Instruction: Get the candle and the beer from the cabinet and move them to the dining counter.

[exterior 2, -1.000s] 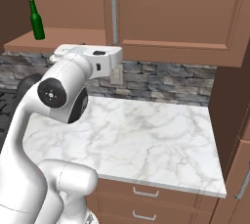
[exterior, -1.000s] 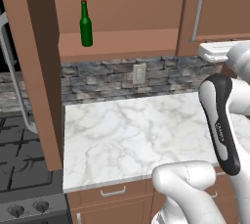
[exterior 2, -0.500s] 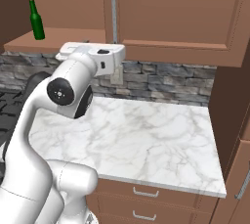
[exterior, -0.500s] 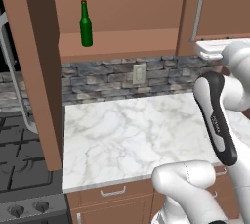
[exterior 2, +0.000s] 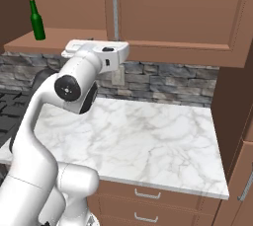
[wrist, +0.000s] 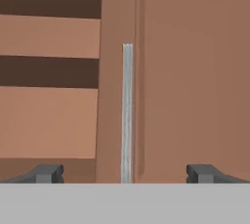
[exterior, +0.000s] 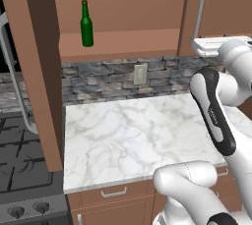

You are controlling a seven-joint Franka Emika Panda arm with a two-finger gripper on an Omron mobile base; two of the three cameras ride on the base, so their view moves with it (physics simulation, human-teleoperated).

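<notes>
Beer [exterior: 86,24]: slim dark green bottle, red cap, upright on cabinet [exterior: 118,47] shelf.

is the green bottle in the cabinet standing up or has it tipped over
Standing upright. The bottle sits on the cabinet's open shelf with its neck and red cap pointing straight up, in both base views.

My arm [exterior 2: 69,92] is glossy white, built of rounded tube-like segments with dark grey joint bands and 1 round dark cap at the elbow. The gripper [wrist: 125,173] ends in 2 small dark grey finger tips [wrist: 46,172].
</notes>
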